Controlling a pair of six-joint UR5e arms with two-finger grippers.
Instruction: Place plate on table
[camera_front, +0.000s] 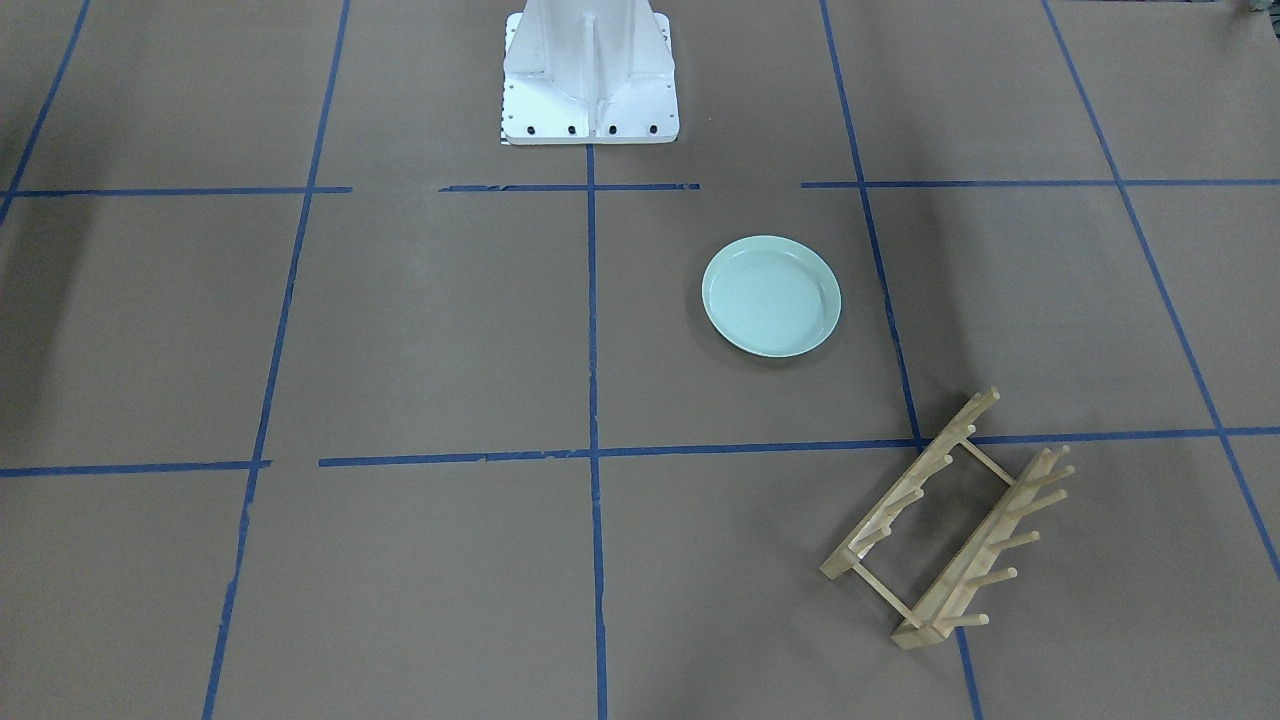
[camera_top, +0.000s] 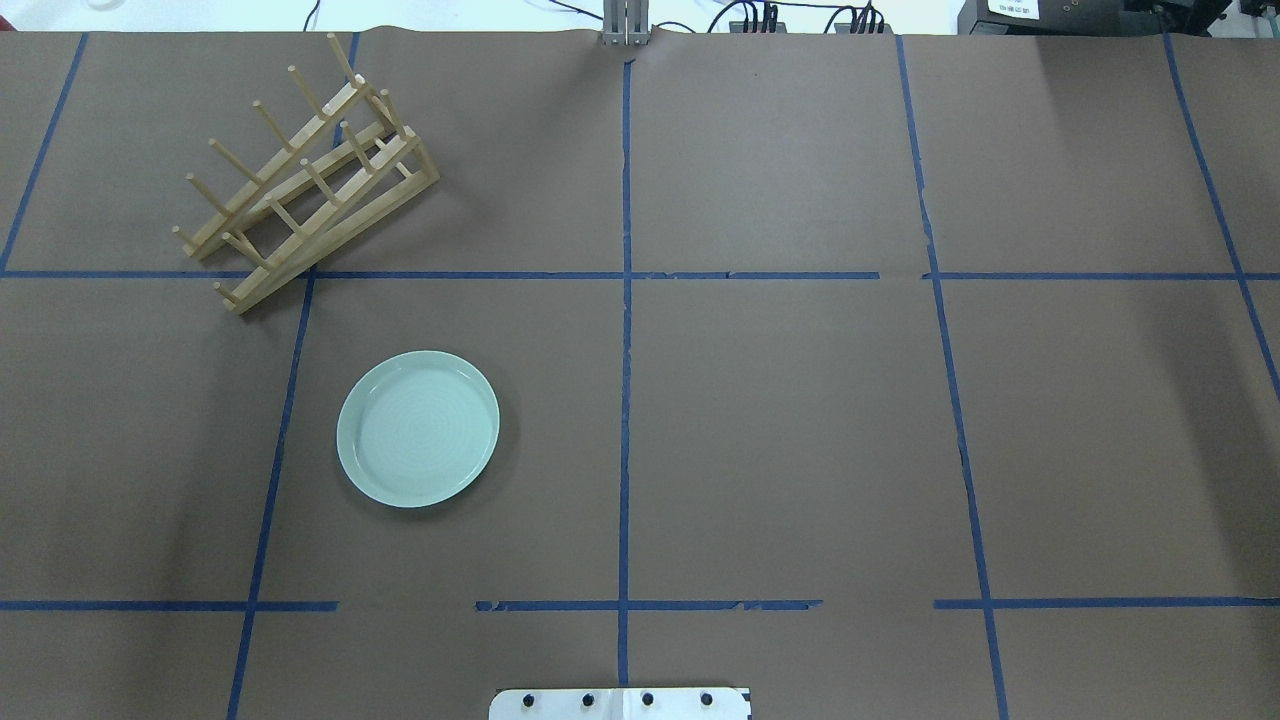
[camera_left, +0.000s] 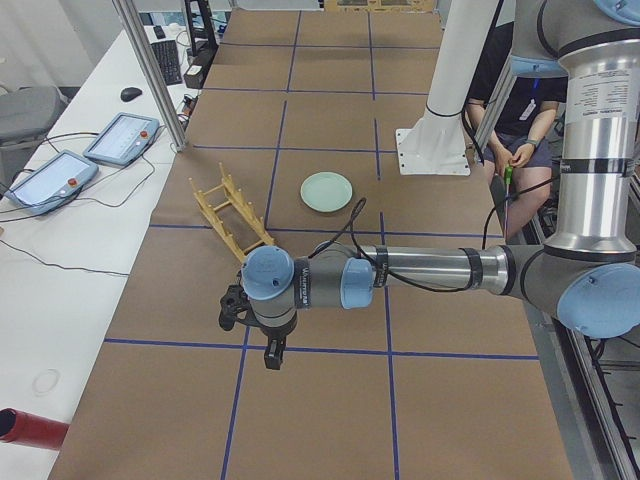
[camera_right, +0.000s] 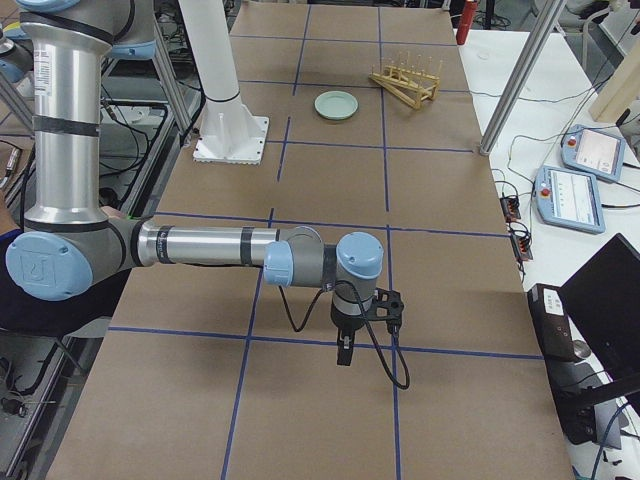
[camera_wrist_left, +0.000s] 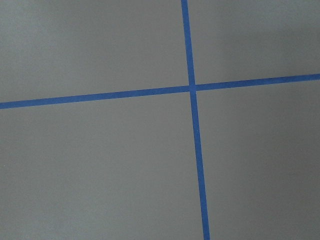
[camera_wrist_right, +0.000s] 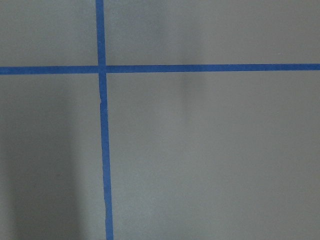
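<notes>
The pale mint-green plate (camera_front: 771, 296) lies flat on the brown table (camera_front: 400, 330), apart from everything else. It also shows in the overhead view (camera_top: 418, 428) left of centre, and in both side views (camera_left: 326, 191) (camera_right: 336, 104). My left gripper (camera_left: 271, 355) hangs over the table's left end, far from the plate. My right gripper (camera_right: 343, 352) hangs over the right end, far from it too. Both show only in the side views, and both are open. Both wrist views show only bare table with blue tape.
A light wooden peg rack (camera_top: 300, 190) stands at an angle on the table beyond the plate, but nearer than the plate in the front view (camera_front: 950, 520). The white robot base (camera_front: 590, 75) stands at the table's near edge. Tablets (camera_left: 120, 138) lie on the side bench.
</notes>
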